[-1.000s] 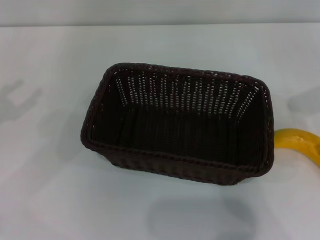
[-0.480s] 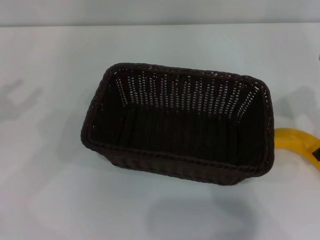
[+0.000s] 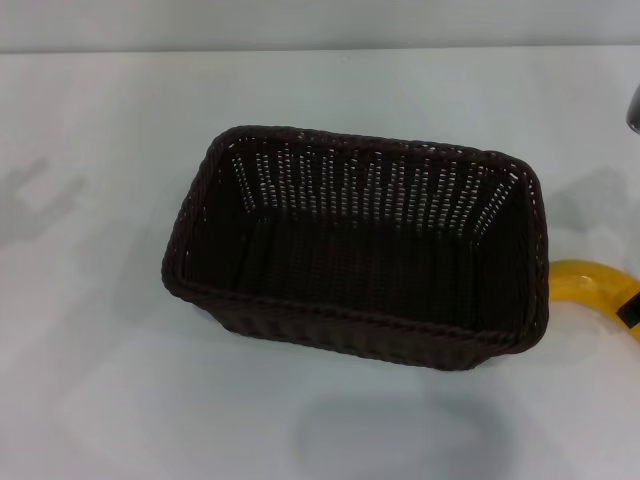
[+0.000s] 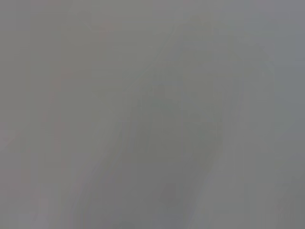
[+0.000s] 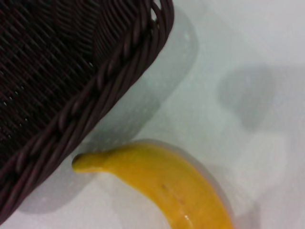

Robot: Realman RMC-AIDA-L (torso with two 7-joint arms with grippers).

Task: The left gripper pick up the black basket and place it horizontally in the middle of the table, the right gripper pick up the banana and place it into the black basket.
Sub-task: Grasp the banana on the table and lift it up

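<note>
The black basket [image 3: 355, 245] stands upright and empty on the white table [image 3: 100, 380], its long side running left to right in the head view. Its braided rim [image 5: 109, 71] fills a corner of the right wrist view. The banana [image 3: 590, 285] lies on the table just to the right of the basket, cut off by the frame's edge. Its tip [image 5: 83, 162] sits close beside the basket wall, apart from it. A small dark part of the right arm [image 3: 631, 313] overlaps the banana at the right edge. The left gripper is out of view.
Another dark piece of the right arm [image 3: 634, 108] shows at the right edge, behind the banana. Bare white tabletop surrounds the basket. The left wrist view shows only a plain grey surface.
A dark part of the right arm has come into view at the upper right edge, and the dark piece over the banana has crept further in. Basket and banana have stayed put.
</note>
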